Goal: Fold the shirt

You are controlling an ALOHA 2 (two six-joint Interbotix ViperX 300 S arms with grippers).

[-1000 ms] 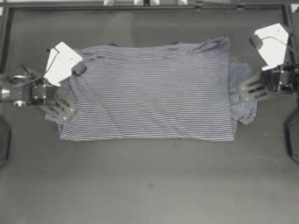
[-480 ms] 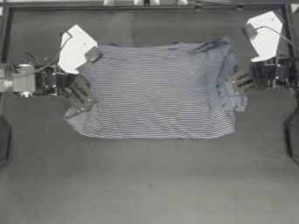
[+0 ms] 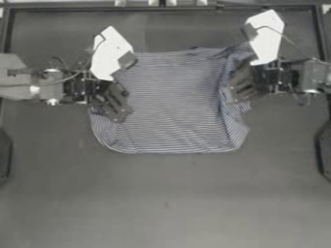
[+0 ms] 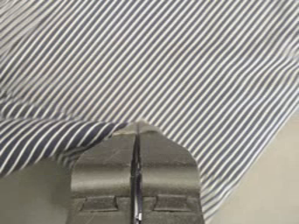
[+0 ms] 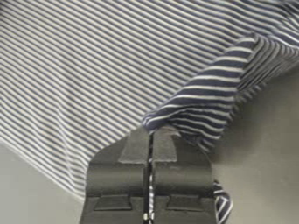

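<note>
The striped shirt (image 3: 171,104) lies in the upper middle of the table, both side edges lifted and drawn inward. My left gripper (image 3: 113,101) is over its left edge, jaws shut on a fold of the striped cloth (image 4: 64,135). At the right edge my right gripper (image 3: 240,85) is also shut, pinching a bunched strip of the same fabric (image 5: 201,100). The shirt's lower hem sags in a curve between the two held sides. The collar does not show clearly.
Dark bare table (image 3: 168,203) stretches below the shirt to the near edge. A metal frame rail (image 3: 161,6) runs along the far edge. White wrist housings (image 3: 109,52) sit above both grippers.
Both grippers have moved toward the middle and toward the far edge, pulling the shirt's left and right sides inward. The shirt now looks narrower and its lower corners have rounded.
</note>
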